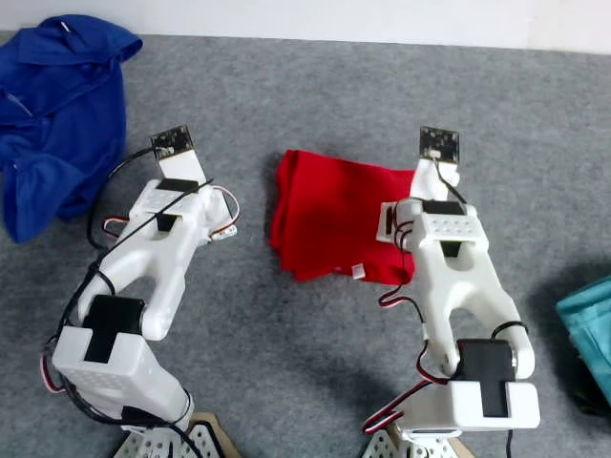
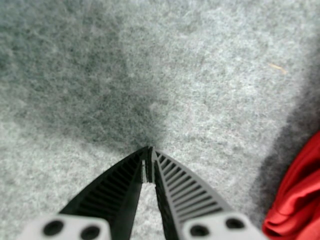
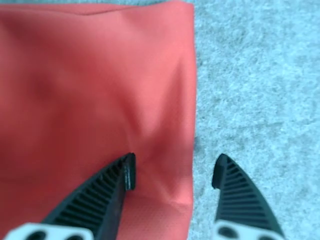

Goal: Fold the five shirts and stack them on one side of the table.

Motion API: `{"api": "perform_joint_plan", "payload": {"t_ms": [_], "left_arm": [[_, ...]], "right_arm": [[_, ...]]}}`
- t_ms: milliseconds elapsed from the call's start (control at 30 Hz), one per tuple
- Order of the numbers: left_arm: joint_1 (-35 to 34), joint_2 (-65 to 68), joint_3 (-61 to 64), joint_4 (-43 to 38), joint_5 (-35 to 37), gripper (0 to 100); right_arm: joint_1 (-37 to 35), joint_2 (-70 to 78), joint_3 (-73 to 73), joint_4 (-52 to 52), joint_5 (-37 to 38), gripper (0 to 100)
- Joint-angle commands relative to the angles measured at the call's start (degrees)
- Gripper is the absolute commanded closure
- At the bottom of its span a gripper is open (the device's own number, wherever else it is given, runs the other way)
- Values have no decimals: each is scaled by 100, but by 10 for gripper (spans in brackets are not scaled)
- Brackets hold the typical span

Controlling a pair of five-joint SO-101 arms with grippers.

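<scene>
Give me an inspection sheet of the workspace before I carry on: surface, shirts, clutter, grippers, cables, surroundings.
Surface: grey felt-like covering across the table.
Job's things: red shirt folded, in the middle between the arms; blue shirt crumpled at the far left corner; teal shirt at the right edge, partly cut off.
Clutter: nothing seen.
Grippers: left gripper shut, holding nothing, over the covering beside the red shirt; right gripper open, astride the red shirt's edge, one finger over fabric, one over covering.
Cables: loose wires run along both arms, none lying on a shirt.
Surroundings: white wall along the far edge.
</scene>
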Motion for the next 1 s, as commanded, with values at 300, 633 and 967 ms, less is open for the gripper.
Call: {"api": "perform_joint_plan", "payload": {"t_ms": [300, 633, 967], "left_arm": [[-66, -40, -207, -70, 9, 994], [-66, -40, -198, -70, 9, 994], [-57, -40, -163, -211, 9, 994]], "right_arm": [[-286, 1578, -1314, 488, 53, 783], [-286, 2062, -2114, 1191, 62, 991], [1648, 629, -2123, 1385, 26, 991]]}}
